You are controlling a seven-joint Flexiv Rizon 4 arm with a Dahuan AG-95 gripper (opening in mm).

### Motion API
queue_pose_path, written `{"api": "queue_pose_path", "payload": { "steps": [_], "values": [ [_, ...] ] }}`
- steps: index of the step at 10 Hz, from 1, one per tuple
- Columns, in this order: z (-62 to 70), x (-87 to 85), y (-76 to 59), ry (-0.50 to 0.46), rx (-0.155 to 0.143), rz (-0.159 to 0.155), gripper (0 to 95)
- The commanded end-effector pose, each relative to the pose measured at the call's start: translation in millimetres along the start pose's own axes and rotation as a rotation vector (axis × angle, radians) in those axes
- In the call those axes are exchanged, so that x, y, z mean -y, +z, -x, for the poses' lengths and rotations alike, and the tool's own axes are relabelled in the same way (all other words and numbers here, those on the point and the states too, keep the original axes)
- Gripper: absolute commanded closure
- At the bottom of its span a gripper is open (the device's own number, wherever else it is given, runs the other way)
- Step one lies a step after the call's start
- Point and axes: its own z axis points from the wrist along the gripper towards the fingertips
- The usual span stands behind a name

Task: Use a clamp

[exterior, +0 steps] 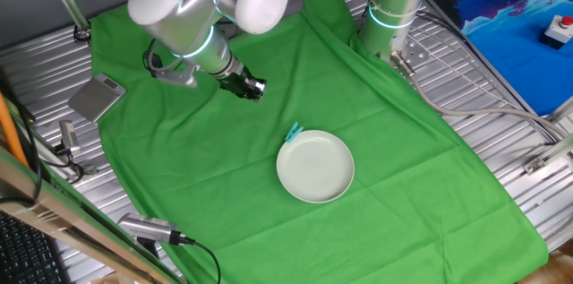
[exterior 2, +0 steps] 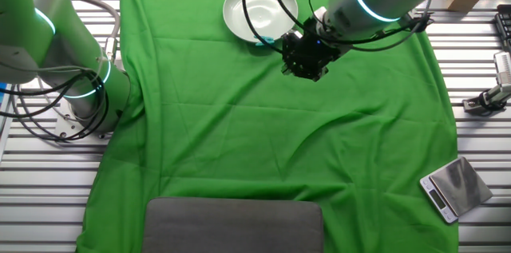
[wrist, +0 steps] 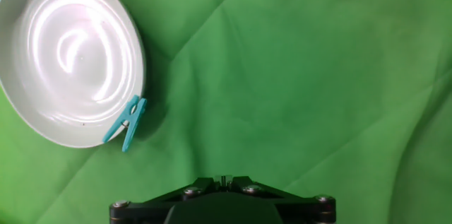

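The teal clamp [wrist: 126,124] is clipped on the rim of the white round plate [wrist: 42,121], its legs pointing out over the green cloth. It also shows at the plate's edge in one fixed view [exterior: 293,132] and, partly, in the other fixed view [exterior 2: 266,41]. My gripper [wrist: 223,179] is shut and empty, with the fingertips together at the bottom of the hand view. It hangs above the cloth, apart from the clamp and plate [exterior: 315,193], as seen in one fixed view [exterior: 254,89] and the other [exterior 2: 306,66].
A green cloth [exterior: 269,185] covers the table. A second arm's base [exterior: 394,15] stands at the cloth's edge. A small scale [exterior 2: 453,188], a grey pad [exterior 2: 233,225] and cables [exterior: 54,154] lie around the cloth.
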Motion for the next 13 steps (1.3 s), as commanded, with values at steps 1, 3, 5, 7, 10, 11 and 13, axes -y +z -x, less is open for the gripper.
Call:
{"api": "queue_pose_path", "payload": {
  "steps": [1,3,5,7,10,11,13],
  "values": [
    [0.2,0.5,0.6,0.035,0.055,-0.058,95.0],
    [0.2,0.5,0.6,0.081,0.08,-0.107,95.0],
    [0.2,0.5,0.6,0.143,0.073,-0.132,95.0],
    [0.2,0.5,0.6,0.19,0.078,-0.137,95.0],
    [0.2,0.5,0.6,0.19,0.074,-0.14,95.0],
    [0.2,0.5,0.6,0.187,0.075,-0.14,95.0],
    [0.5,1.3,0.2,0.186,0.077,-0.128,95.0]
  ]
}}
